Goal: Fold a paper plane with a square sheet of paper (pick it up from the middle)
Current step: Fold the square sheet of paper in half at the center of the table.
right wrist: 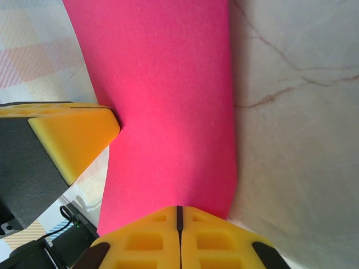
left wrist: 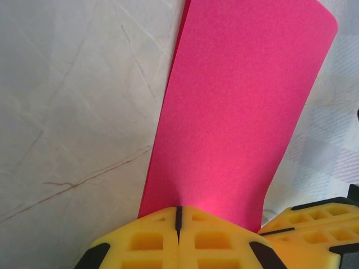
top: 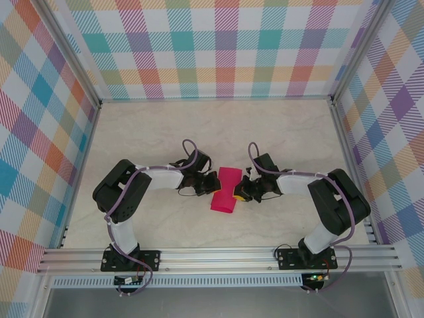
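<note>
Overhead, both arms reach in toward the middle of the pale marble-patterned tabletop (top: 165,126), and between them sits the thin magenta-pink sheet of paper (top: 225,190). From up here it reads as a short upright band, with its near end rounded over like a curl. The left gripper (top: 213,185) is at the band's left edge and the right gripper (top: 240,193) is at its right edge. This view is too small to show how the jaws stand.

The left wrist camera settles that. The left gripper (left wrist: 178,216) has its yellow fingers (left wrist: 146,241) pressed together, with a thin dark seam between them, and the pink paper (left wrist: 241,112) comes straight out of that seam, so it is clamped on the sheet. At lower right in this view, a yellow finger of the right gripper (left wrist: 314,224) sits against the paper's other edge. A thin second edge of paper runs along the upper left side.

The right wrist camera shows the same from the other side. The right gripper (right wrist: 179,216) is closed tight on the sheet (right wrist: 168,101), which fans away from its fingertips (right wrist: 219,244). The left gripper's yellow pad (right wrist: 73,140) presses in at the far edge, dimpling the paper there. The sheet throws a soft shadow onto the marble (right wrist: 297,140). Pastel plaid walls (top: 225,46) frame the table.
</note>
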### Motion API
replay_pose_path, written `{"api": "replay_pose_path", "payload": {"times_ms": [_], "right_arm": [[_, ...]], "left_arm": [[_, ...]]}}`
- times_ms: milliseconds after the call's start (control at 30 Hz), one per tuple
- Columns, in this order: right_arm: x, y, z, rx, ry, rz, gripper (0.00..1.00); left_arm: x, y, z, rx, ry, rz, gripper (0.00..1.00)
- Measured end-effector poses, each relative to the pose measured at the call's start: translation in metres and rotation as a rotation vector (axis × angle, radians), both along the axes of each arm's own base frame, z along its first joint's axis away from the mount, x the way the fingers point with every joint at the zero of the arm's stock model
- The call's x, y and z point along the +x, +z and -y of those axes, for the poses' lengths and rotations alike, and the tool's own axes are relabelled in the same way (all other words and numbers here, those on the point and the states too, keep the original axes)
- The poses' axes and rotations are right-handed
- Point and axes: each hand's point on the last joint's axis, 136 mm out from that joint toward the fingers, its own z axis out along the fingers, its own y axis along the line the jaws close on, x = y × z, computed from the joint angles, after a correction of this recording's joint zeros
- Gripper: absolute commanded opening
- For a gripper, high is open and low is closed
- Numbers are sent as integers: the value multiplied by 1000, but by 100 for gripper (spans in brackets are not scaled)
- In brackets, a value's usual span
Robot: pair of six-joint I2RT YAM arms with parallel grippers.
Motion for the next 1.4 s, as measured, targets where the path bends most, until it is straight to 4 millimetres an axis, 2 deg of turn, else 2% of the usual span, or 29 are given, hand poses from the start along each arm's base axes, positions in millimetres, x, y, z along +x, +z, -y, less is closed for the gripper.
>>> {"api": "replay_pose_path", "payload": {"times_ms": [167,367,533,767,1067,1400], "right_arm": [[-4,-1,-1,-3,14,-4,6],[-14,-12,7,-46,29,-18,6],[-15,-11,5,-44,48,12,7],[-27,6,-3,-14,93,76,8],[-41,-13,1,-53,113,30,8],[-48,-6,-5,-51,153,60,9]], "left_arm": [[0,0,0,0,3,-3,2],[0,0,0,-1,5,-5,2],[0,0,0,-1,6,-5,2],[0,0,0,-2,6,-4,2],[0,-1,0,0,6,-6,2],[0,-1,0,-1,8,-8,2]]}}
